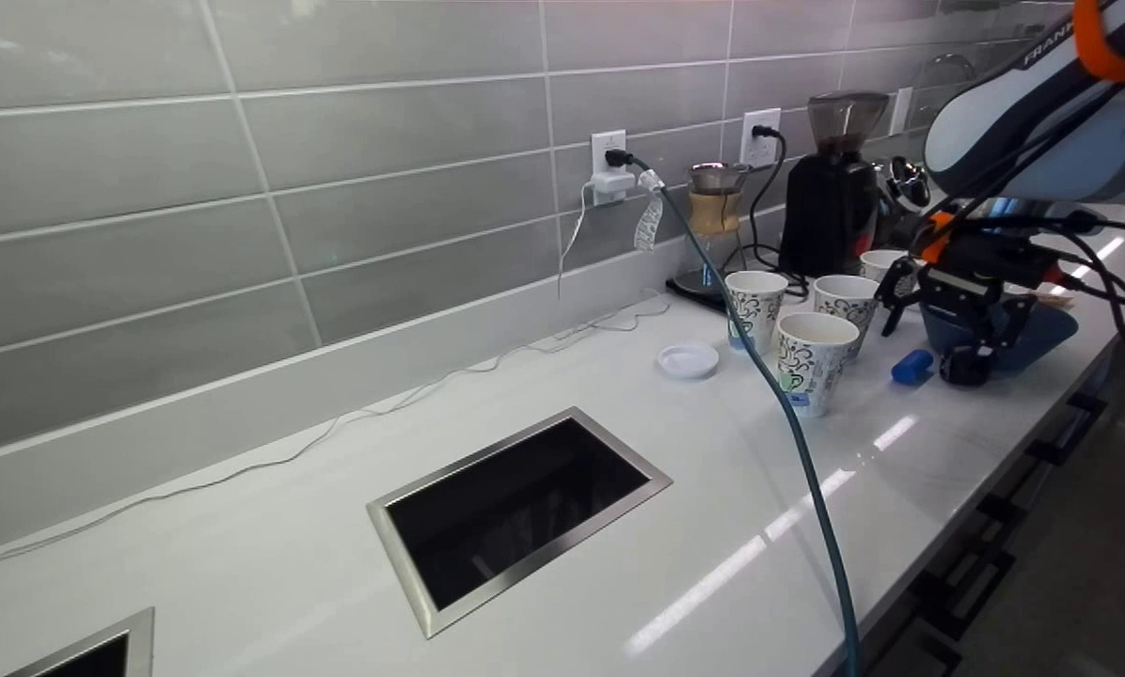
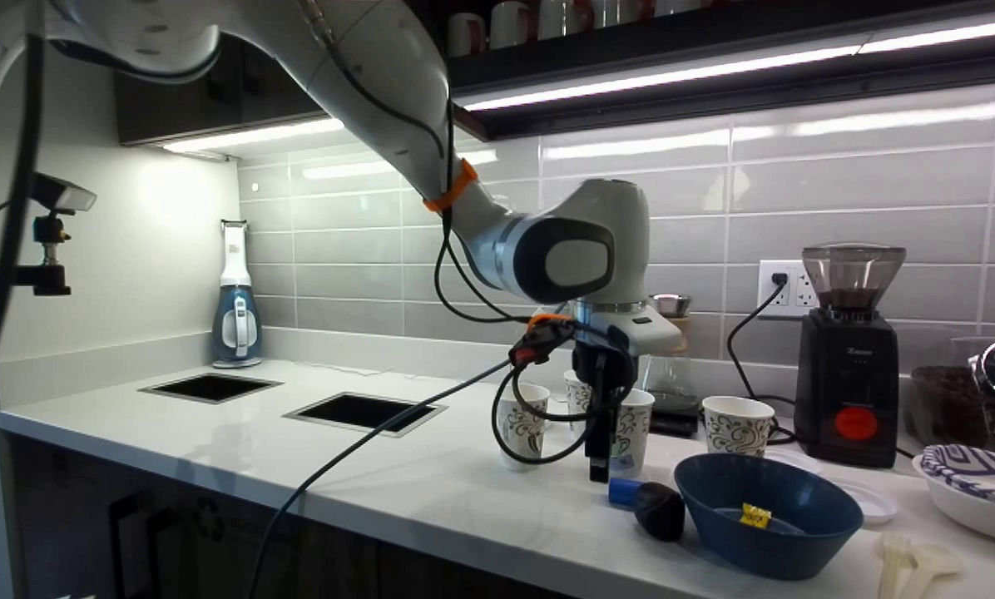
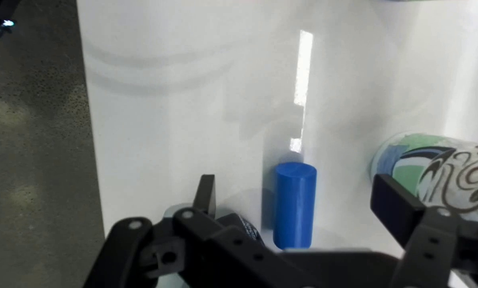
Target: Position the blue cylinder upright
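Currently, over the counter [image 2: 456, 482], your gripper [image 3: 297, 198] hangs wide, and below, between its fingers [image 3: 395, 208] in the wrist view, the cylinder [image 3: 294, 208] lies on its side, long axis along the near edge, so you'd close across it.

The smooth, bright-blue cylinder [image 3: 294, 207] lies on its side on the white bench [image 3: 175, 132], one flat round end in sight.
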`<state>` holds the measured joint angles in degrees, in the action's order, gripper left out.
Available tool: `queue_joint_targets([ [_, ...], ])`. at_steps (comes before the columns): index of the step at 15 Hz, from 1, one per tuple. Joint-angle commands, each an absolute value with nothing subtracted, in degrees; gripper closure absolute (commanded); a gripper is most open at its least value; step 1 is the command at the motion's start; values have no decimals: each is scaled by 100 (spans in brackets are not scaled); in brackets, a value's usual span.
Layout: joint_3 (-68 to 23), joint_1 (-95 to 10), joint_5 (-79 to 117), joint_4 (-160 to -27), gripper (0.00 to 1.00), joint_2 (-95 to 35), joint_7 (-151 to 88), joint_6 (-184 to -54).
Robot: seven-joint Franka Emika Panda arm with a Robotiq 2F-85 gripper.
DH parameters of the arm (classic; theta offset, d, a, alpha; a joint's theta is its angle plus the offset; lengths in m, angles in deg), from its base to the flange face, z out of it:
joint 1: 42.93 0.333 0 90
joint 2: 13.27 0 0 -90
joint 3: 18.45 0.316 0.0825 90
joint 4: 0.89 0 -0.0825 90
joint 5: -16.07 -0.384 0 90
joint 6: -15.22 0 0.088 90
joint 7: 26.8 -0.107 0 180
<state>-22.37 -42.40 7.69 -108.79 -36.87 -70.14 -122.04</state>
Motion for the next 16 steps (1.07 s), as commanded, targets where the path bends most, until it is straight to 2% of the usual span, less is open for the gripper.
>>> queue_joint_targets([
  [1,-2413,-4068,884,-10436,0,-4140,-7313,-12352],
  [3,-2451,-4044,870,-10323,0,-4263,-7334,-12356],
  [8,-2513,-3996,875,-10114,19,-4486,-7388,-12319],
  [9,-2516,-3994,870,-10089,19,-4514,-7391,-12313],
  [10,-2526,-3985,878,-10067,23,-4537,-7398,-12301],
  [13,-2547,-3963,883,-10027,52,-4592,-7408,-12292],
  [15,-2564,-3943,898,-10022,64,-4602,-7414,-12262],
  [16,-2574,-3931,906,-10028,66,-4604,-7420,-12269],
])
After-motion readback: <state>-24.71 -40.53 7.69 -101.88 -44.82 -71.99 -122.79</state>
